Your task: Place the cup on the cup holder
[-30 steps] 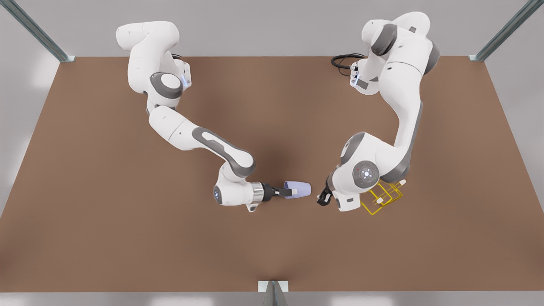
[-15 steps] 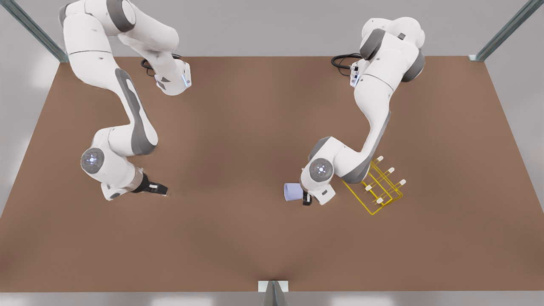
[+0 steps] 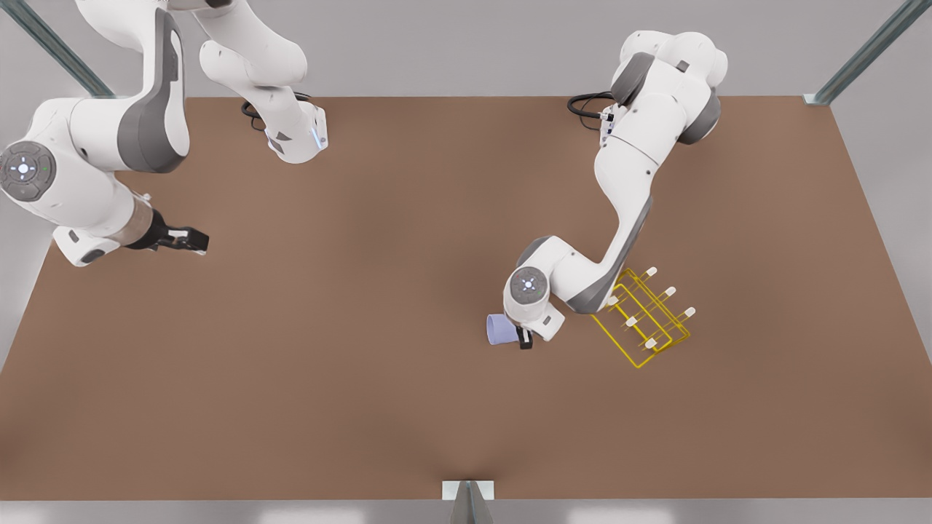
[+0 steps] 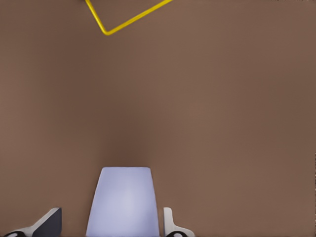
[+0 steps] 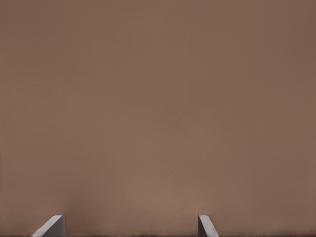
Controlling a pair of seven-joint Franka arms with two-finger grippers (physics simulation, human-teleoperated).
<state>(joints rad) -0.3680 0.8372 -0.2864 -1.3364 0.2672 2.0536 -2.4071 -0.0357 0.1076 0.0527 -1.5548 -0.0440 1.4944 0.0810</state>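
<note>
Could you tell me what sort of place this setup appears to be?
Most likely a simulated robot test bench: a bare brown table framed by metal struts, with the left claw around the cup beside the cup holder, and the right claw waiting open.

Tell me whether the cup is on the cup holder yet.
Not yet. The cup sits between the left end effector fingers, apart from the cup holder. The right end effector waits, open.
</note>
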